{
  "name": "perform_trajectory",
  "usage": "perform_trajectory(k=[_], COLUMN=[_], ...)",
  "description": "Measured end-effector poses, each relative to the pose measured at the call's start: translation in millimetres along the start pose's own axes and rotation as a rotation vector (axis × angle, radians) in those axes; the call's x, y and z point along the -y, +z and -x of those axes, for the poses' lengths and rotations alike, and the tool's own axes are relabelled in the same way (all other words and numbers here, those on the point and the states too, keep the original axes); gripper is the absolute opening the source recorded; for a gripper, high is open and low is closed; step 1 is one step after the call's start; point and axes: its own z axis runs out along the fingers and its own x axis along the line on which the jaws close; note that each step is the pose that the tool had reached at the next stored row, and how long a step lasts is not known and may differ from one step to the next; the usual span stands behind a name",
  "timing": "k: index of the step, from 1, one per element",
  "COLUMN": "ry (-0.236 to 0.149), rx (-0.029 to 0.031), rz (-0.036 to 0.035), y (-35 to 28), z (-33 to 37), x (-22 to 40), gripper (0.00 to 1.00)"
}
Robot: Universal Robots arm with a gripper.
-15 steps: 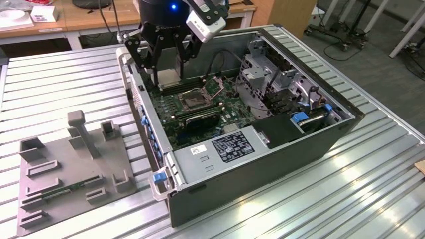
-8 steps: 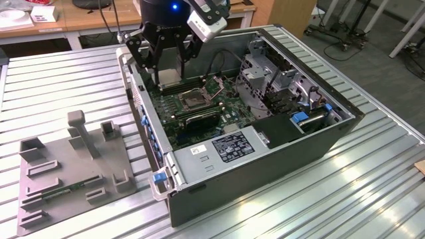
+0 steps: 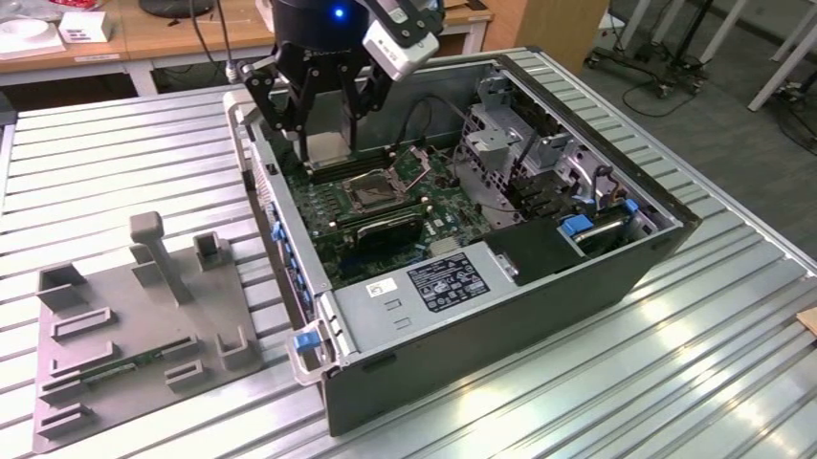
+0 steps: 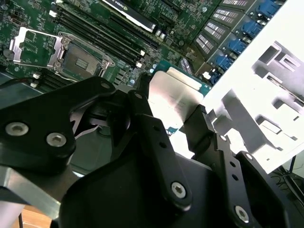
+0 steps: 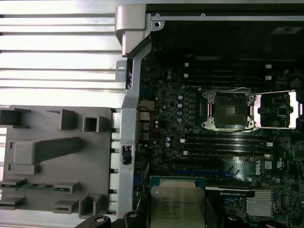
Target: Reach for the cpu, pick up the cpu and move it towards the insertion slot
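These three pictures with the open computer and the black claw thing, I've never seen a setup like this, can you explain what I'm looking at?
It is one robot arm working over an open computer case on a slatted metal table. The exterior view is taken from a camera off the arm; both wrist views come from cameras riding on the arm. The black claw is the gripper, shut on the cpu, a thin silvery square chip, held above the green motherboard. The insertion slot, a shiny metal frame with a dark centre, stands open with nothing in it. Beside the case lies a grey tray holding a green memory stick.
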Motion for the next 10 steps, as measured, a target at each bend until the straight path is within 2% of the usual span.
perform_trajectory(k=[10], ry=[0.0], rx=[0.0], rz=[0.0], y=[0.1], z=[2.1], x=[0.1], gripper=[0.54])
